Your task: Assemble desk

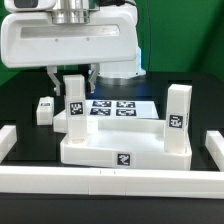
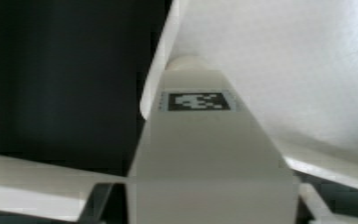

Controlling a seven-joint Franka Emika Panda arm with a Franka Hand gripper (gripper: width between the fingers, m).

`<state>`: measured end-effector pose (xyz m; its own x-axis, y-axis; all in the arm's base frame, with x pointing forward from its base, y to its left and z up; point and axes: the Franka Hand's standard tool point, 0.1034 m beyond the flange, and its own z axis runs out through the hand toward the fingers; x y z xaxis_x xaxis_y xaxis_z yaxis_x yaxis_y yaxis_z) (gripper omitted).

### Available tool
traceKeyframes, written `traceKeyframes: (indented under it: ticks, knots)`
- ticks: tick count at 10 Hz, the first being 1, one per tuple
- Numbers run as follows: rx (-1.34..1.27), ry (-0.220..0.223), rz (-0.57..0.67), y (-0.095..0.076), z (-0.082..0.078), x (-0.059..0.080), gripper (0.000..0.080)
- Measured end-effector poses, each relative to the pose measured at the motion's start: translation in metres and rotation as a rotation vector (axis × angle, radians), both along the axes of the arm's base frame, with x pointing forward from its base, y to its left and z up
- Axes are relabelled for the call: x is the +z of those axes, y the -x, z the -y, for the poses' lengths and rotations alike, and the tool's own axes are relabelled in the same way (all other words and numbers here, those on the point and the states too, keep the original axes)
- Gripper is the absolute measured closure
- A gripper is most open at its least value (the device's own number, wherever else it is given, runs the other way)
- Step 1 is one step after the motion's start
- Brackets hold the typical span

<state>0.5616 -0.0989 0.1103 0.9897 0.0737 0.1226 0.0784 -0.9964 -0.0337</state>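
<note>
White plastic shapes our grip: we have the gripper (image 1: 73,78) clamped on the top of one leg (image 1: 75,112), upright on the tabletop's (image 1: 120,153) corner at the exterior view's left, seemingly to screw it in, as the other leg (image 1: 178,118) stands at the right end.

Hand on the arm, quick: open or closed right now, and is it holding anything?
Hand: closed on the top of the upright white leg, which stands at the tabletop corner on the exterior view's left.
</note>
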Motion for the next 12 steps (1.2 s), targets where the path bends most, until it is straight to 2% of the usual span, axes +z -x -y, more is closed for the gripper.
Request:
traceKeyframes:
  ticks: [2,7,12]
  knots:
    - [-0.101,-0.013,-0.004,0.000,0.000,0.000,0.0511]
    - [-0.548,-0.075,-0.018,-0.001,-0.004,-0.002,0.0509]
    - [-1.000,-0.139,-0.044,-0.003,-0.015,-0.002,0.0509]
